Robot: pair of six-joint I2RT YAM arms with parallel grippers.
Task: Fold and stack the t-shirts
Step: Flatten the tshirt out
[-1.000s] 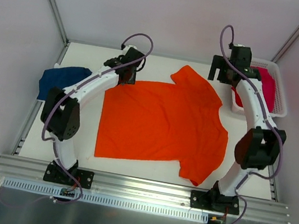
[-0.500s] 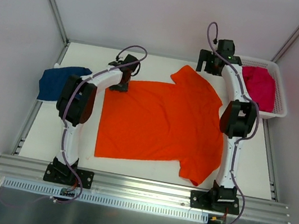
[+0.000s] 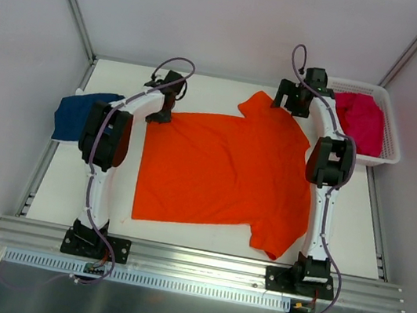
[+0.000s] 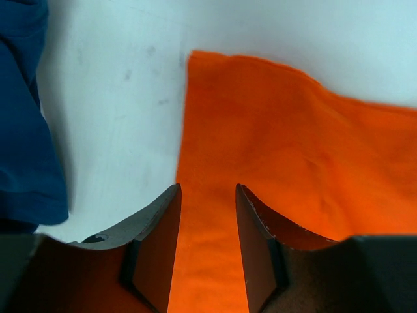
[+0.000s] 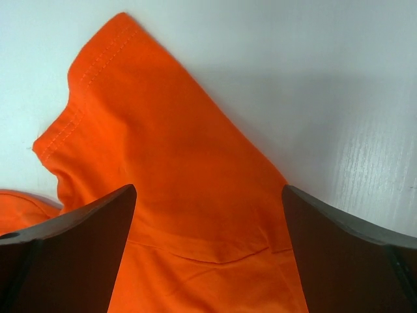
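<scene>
The orange t-shirt [image 3: 226, 171] lies spread flat on the white table. My left gripper [image 3: 160, 114] hovers over its far left corner; its jaws stand a small gap apart over the cloth edge [image 4: 208, 215], holding nothing. My right gripper [image 3: 290, 104] is open wide above the far sleeve [image 5: 176, 169] near the shoulder seam. A navy blue shirt [image 3: 84, 113] lies crumpled at the table's left edge and also shows in the left wrist view [image 4: 23, 130]. A magenta-pink shirt [image 3: 361, 121] sits in the basket.
A white lattice basket [image 3: 387, 153] stands at the far right corner. Aluminium frame posts rise at the back corners. A metal rail [image 3: 200, 262] runs along the near edge by the arm bases.
Both arms reached farther out and their grippers lowered toward the orange shirt's far edge. The left gripper moved left to the corner; the right moved left onto the sleeve. The shirt has not moved.
</scene>
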